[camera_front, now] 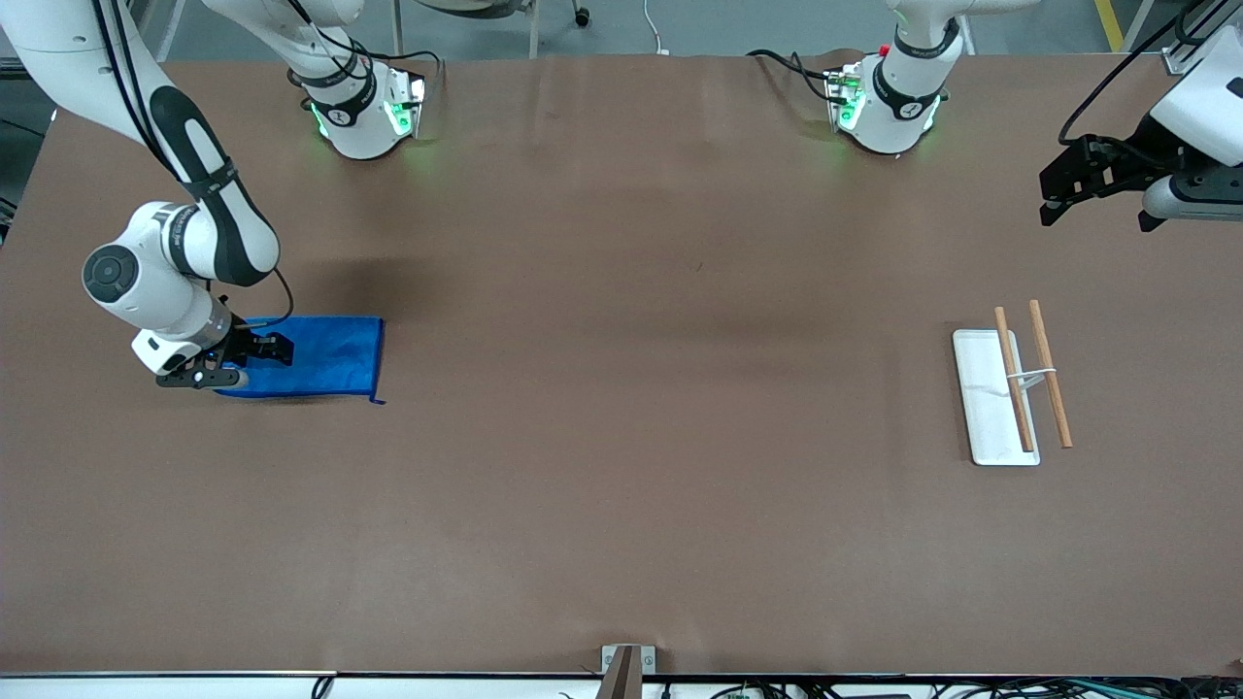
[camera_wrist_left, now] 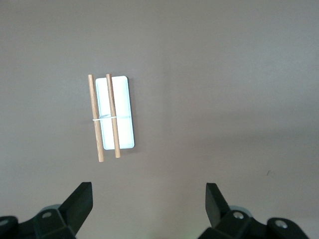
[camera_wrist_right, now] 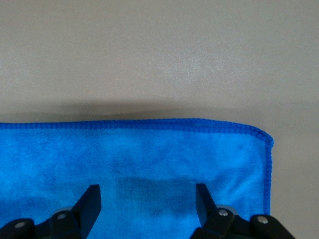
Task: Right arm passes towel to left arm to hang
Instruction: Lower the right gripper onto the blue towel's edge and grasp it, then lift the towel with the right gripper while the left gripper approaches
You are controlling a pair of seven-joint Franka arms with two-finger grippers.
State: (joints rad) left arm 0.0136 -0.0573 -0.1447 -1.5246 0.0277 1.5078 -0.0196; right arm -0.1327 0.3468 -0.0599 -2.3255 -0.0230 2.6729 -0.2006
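- Hovering low over towel (camera_front: 320, 356) edge at right arm's end: right gripper (camera_front: 238, 361), jaws apart, nothing held.
- Descend straight, pinch hem only, avoid table (camera_front: 621, 485).
- Left gripper (camera_front: 1092, 184) waiting, spread, above rack (camera_front: 1029, 381).

We see a brown bench (camera_front: 621, 466) w/ a smooth matte top. The blue towel (camera_front: 325, 354) lies flat on it at the right arm's end, spread directly under the right tool (camera_front: 254, 361), whose fingers are apart just above the cloth; a short tag sticks out at one corner. At the left arm's end, a white tray (camera_front: 986, 398) rests on the bench, below the left tool (camera_front: 1054, 194), w/ two wooden rods (camera_front: 1051, 386) above it.
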